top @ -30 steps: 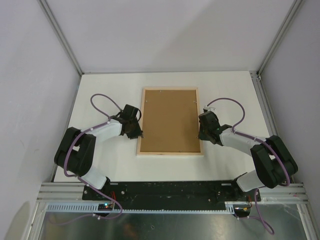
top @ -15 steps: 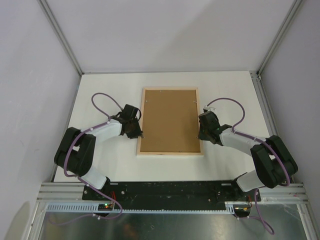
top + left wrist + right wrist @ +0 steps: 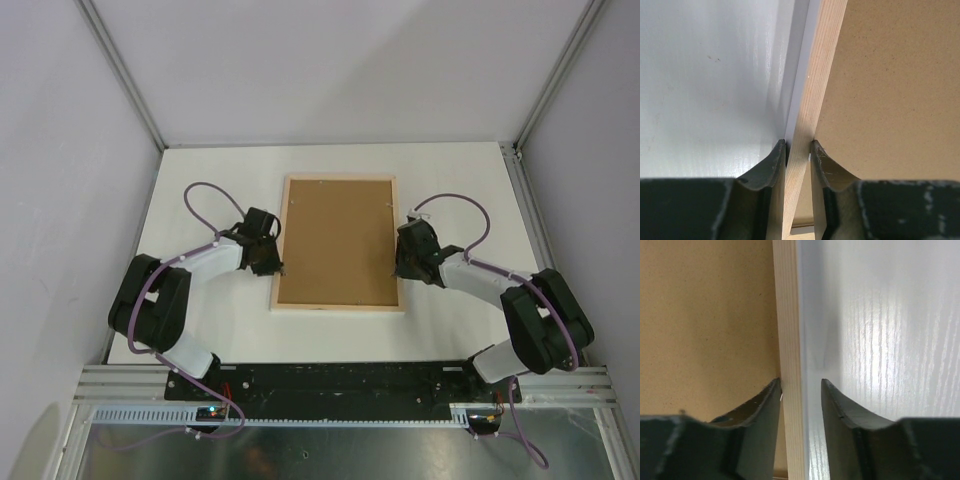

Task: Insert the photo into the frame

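The frame (image 3: 338, 306) lies back side up in the middle of the table, its pale wood rails around a plain brown backing board (image 3: 338, 240). The photo is hidden. My left gripper (image 3: 274, 262) is shut on the frame's left rail (image 3: 815, 90), one finger outside it and one over the board (image 3: 890, 90). My right gripper (image 3: 397, 265) straddles the right rail (image 3: 788, 315). Its inner finger touches the rail at the board (image 3: 705, 315); its outer finger (image 3: 850, 425) stands apart from the rail over the table, so it is open.
The white table (image 3: 200, 180) is walled by grey panels on the left, back and right, with metal posts at the back corners. Purple cables loop from both wrists. The arm bases sit on the black rail (image 3: 330, 380) at the near edge.
The frame has shifted slightly to the left, and both grippers have moved with it. The right gripper's outer finger now stands off the rail.
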